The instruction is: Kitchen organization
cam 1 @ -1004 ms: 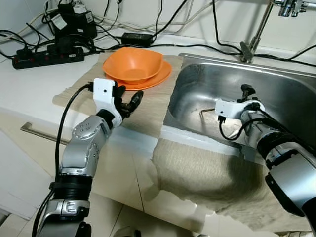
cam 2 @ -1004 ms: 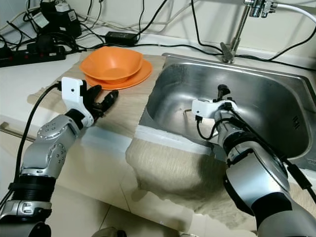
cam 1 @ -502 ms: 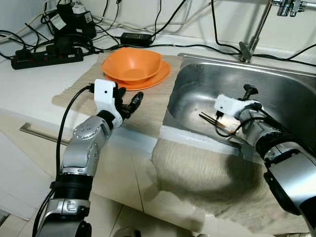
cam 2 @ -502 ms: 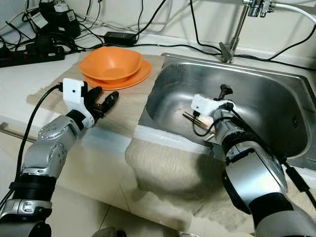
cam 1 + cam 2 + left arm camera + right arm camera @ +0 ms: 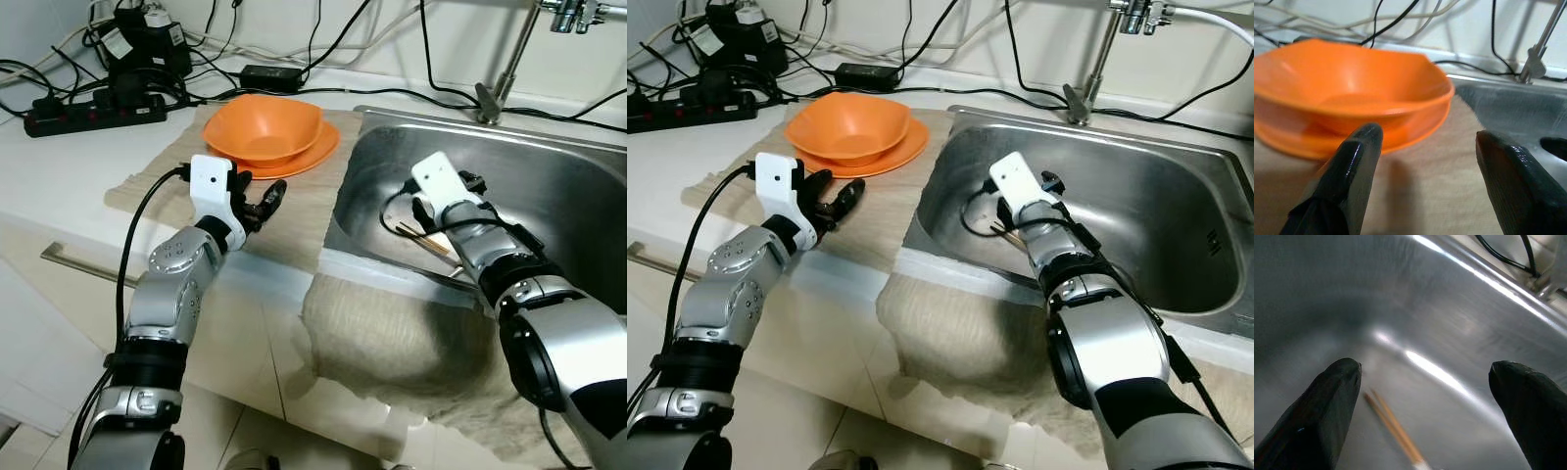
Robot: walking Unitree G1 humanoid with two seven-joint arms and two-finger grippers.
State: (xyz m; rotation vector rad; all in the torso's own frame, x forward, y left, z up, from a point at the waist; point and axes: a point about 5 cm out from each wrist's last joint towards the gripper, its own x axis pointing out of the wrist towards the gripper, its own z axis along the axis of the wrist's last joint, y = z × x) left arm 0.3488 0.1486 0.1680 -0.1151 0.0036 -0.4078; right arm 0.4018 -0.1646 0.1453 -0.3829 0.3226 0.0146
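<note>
Right claw (image 5: pixel 1425 396) gapes wide, empty, over chopsticks (image 5: pixel 1393 428) in the sink (image 5: pixel 558 186); left claw (image 5: pixel 1422 161) also apart.

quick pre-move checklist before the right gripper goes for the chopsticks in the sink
1. Right gripper open: ok, fingers wide apart in the right wrist view.
2. Chopsticks in reach: ok, they lie on the floor of the sink, below the open fingers.
3. Gripper aligned over chopsticks: not ok, they sit close to one finger rather than centred.
4. Chopsticks together as a pair: ok, side by side.
5. Left gripper out of the way: ok, open and empty over the cloth, short of the orange bowl.
6. Drop-off place for the chopsticks: cannot tell.
</note>
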